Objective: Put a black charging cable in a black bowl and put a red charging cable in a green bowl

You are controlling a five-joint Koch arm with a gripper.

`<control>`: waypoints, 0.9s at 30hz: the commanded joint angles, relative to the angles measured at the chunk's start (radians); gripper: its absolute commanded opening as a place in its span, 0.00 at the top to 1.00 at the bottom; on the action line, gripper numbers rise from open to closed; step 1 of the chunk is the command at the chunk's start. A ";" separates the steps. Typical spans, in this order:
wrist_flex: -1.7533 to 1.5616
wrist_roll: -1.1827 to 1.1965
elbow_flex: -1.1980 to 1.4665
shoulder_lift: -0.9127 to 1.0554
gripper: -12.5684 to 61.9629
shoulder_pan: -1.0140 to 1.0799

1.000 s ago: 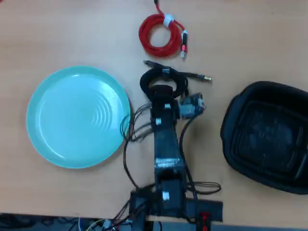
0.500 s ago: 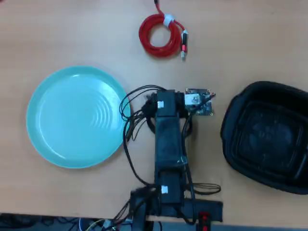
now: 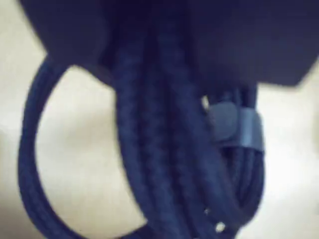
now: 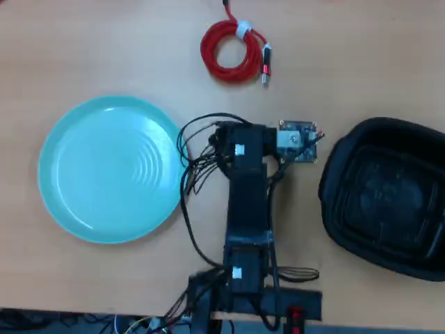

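One coil, the black charging cable (image 3: pixel 164 164), hangs pinched in the gripper (image 3: pixel 159 59) above the table, between green bowl (image 4: pixel 83 209) and black bowl (image 4: pixel 341 167); no writing readable anywhere

Overhead: arm (image 4: pixel 247 202) between green bowl (image 4: pixel 111 169) left, black bowl (image 4: pixel 386 195) right; red charging cable (image 4: pixel 233 50) beyond.

Arm stretched from the lower edge, tool clamped

In the overhead view the arm (image 4: pixel 247 209) runs straight up from its base at the bottom edge, its wrist bent over between the two dishes with a small circuit board sticking out to the right. The tool itself is hidden under the wrist there. In the wrist view the tool (image 3: pixel 164 55) fills the top as a dark blur, clamped on the black charging cable (image 3: pixel 149 164) hanging below it.
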 commanded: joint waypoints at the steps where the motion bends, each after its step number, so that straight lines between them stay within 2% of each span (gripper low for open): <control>1: -0.221 -0.044 -1.068 0.055 0.91 0.008; 6: -0.322 -0.038 -1.069 0.132 0.91 0.092; 15: -0.318 -0.035 -1.071 0.374 0.91 0.265; 27: -0.325 0.058 -1.134 0.393 0.91 0.623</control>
